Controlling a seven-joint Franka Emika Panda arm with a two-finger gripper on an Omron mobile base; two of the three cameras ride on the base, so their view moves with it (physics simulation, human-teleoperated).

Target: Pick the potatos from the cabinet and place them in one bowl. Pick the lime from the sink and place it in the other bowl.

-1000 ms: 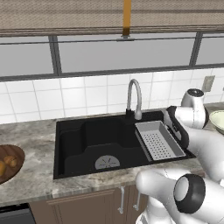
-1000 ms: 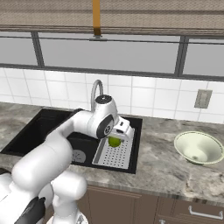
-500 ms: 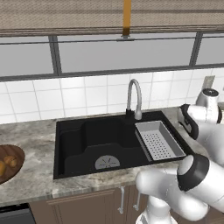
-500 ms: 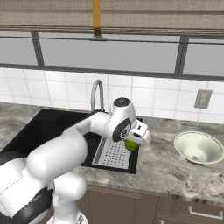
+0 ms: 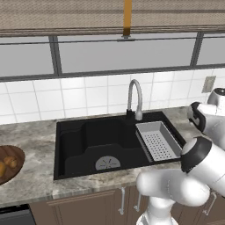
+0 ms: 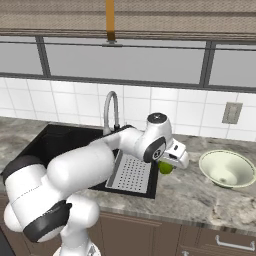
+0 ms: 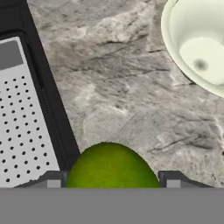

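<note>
Hand view had the lime (image 7: pixel 111 166) sitting between the two dark finger tips, gripper (image 7: pixel 113 178) clamped on it, w/ grey marbled counter (image 7: pixel 113 87) below, the perforated strainer basket (image 7: pixel 19 127) at left & the pale cream bowl (image 7: pixel 199 43) at upper right. Right base view put the gripper (image 6: pixel 169 164) w/ the lime (image 6: pixel 166 167) in the air just past the sink's (image 6: pixel 65 145) right edge — over the counter, between strainer basket (image 6: pixel 132 172) and pale bowl (image 6: pixel 227 169), not yet above the bowl. Left base view showed the wooden bowl (image 5: pixel 9 165) at far left w/ golden-brown potatoes (image 5: pixel 6 165) in it, so that half looked done; the black sink (image 5: pixel 101 140) and its curved tap (image 5: pixel 135 99) sat mid-frame. Step in hand, by my read: carrying the lime to the 2nd bowl. Next move would need the hand taken further right until centred over the bowl's hollow, lowered some, then fingers parted — let go too early and the lime would likely land on the counter or strike the rim & roll off.
</note>
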